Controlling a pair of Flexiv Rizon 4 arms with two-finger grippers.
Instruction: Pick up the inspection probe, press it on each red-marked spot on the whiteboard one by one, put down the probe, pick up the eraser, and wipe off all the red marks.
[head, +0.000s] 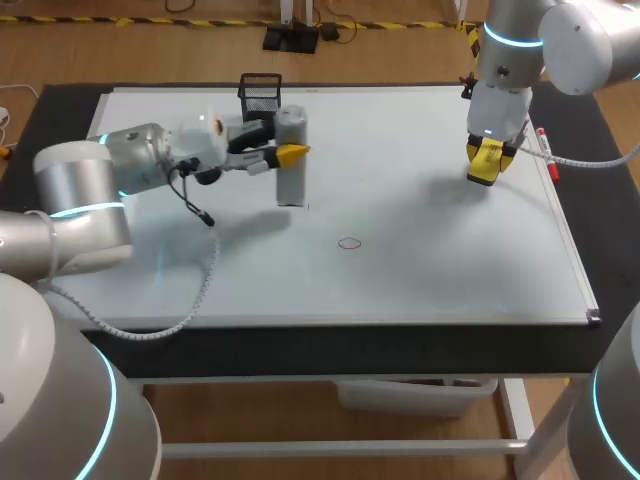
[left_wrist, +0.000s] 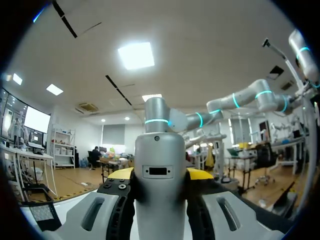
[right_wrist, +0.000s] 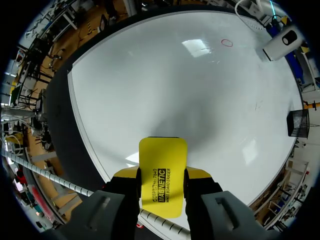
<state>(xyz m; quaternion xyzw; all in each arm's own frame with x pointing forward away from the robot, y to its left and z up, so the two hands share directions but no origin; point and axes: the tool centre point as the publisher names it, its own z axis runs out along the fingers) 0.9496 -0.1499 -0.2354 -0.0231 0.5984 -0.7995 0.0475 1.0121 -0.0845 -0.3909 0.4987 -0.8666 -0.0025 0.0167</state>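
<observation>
- Head view: the left gripper (head: 288, 153) clamps the grey probe (head: 290, 170), which stands upright, its lower end in the air above the whiteboard (head: 430, 270). A red ring mark (head: 349, 243) lies apart from it, towards the front edge. The right gripper (head: 487, 162) hangs over the board's right part, and its load, the yellow eraser, is plain to see from here.
- Left wrist view: both fingers (left_wrist: 119, 175) press the probe's sides. The board is almost hidden.
- Right wrist view: the yellow eraser (right_wrist: 162, 175) is pinched between the fingers above bare board. The mark and the probe lie far ahead.

A black mesh holder (head: 260, 92) stands upright.
</observation>
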